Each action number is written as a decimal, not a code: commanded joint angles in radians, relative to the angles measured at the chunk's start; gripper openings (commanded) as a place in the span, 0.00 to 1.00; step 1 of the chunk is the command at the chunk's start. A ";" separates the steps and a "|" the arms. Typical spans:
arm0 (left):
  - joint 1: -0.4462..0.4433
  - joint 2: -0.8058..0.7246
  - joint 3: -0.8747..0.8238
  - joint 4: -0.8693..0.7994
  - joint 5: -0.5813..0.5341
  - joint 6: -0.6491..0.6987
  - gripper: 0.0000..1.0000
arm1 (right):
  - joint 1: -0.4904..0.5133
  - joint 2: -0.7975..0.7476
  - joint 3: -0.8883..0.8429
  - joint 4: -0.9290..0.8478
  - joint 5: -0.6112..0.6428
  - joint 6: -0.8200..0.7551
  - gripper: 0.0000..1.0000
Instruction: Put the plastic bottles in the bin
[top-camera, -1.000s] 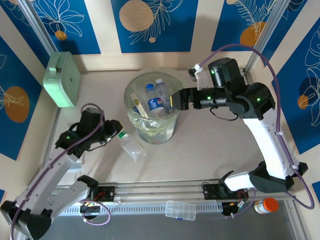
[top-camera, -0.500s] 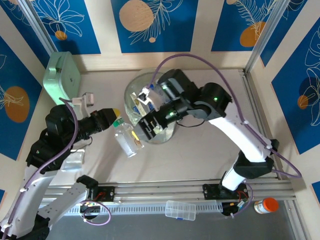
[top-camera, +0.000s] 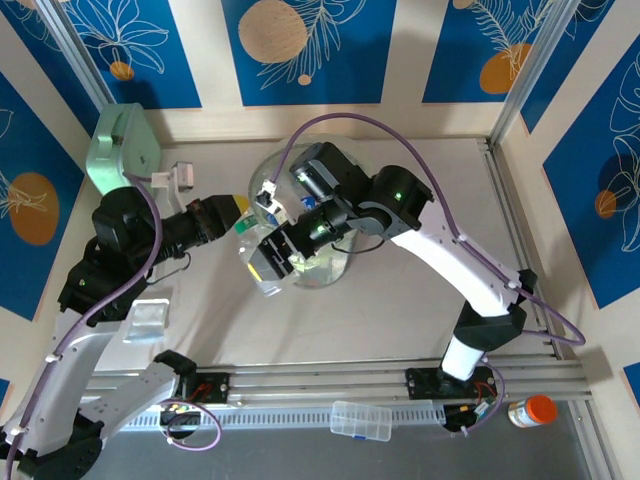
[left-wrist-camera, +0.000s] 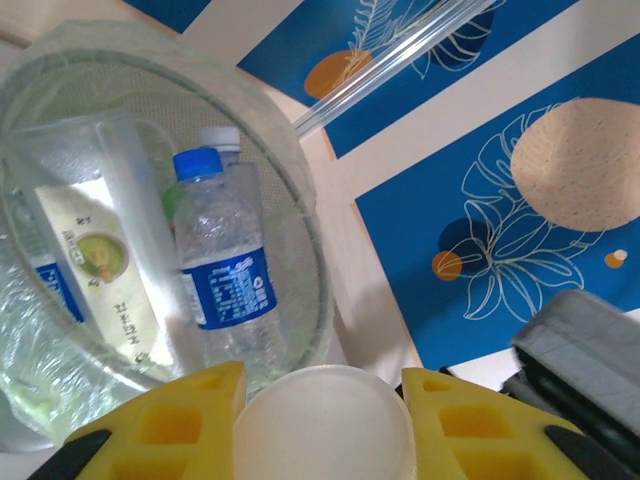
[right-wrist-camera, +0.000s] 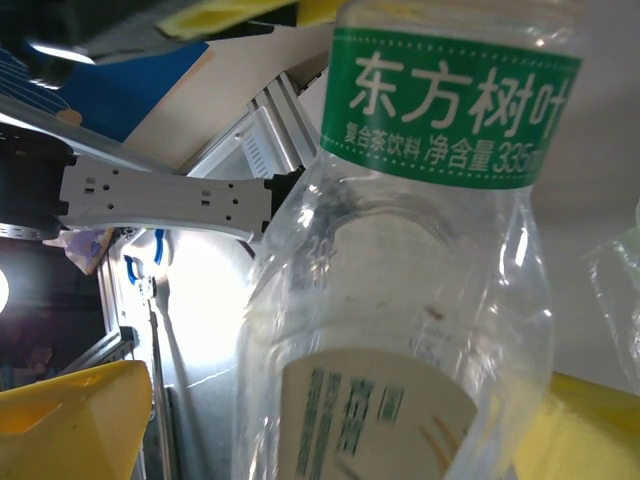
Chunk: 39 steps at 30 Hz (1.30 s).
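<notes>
Grips one plastic bottle (top-camera: 262, 284) by its white cap (left-wrist-camera: 322, 425) in the left tool (top-camera: 238, 212), with both yellow pads (left-wrist-camera: 170, 420) pressed against the cap's sides. Straddles the same bottle's body with the right tool (top-camera: 272, 258), spread apart. In the right wrist view, leaves a clear gap beside one yellow finger (right-wrist-camera: 75, 420) and sits at or very near the bottle wall on the other side, so is judged not yet clamped.

Runs, in the top view, with the cap end toward the far-left corner of the desk (top-camera: 400, 300) and the base toward the near edge, slanting slightly right. Is crossed at mid-body by the right tool. Overlaps the bin's rim on its near-left side. Is lifted off the desk, not resting on it.

Looks from the left wrist straight over the cap into the bin's mouth, past a blue-capped bottle (left-wrist-camera: 220, 270) standing inside. Places the bin toward the far-right of the held bottle. Favours the right tool, which is about to take over the grip. Probably needs only a short carry over the rim toward the far-right, then a release. Risks a tug on the bottle if both tools close on it at once.
</notes>
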<state>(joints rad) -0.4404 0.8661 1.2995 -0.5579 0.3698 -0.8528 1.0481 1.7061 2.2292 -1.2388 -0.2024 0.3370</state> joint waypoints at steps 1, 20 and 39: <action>0.009 0.013 0.053 0.060 0.009 -0.028 0.00 | 0.007 0.007 0.044 0.010 0.023 -0.005 0.87; 0.009 0.056 0.236 -0.083 -0.175 0.104 0.99 | -0.252 -0.082 0.055 0.069 0.064 0.027 0.43; 0.009 0.035 0.179 -0.229 -0.200 0.182 0.99 | -0.443 0.152 0.214 -0.204 0.383 0.000 0.42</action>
<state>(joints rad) -0.4385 0.9138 1.4860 -0.7753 0.1814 -0.6968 0.5961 1.8782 2.4615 -1.4055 0.1806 0.3225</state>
